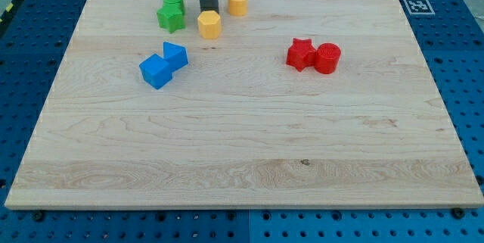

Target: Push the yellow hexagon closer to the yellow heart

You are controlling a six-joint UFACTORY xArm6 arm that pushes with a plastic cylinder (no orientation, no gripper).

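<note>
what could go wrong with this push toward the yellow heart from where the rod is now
1. My tip sits just above the yellow hexagon, so a push may drive it down, away from the yellow heart.
2. Repositioning to the hexagon's left could bump the green blocks close by.

Blue pegboard bench [454, 38] (perforated) under wooden board [249, 144].

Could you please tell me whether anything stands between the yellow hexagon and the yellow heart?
Nothing visible does. The yellow hexagon lies just below-left of the yellow heart, with bare board between them. My tip sits at the hexagon's top edge.
</note>
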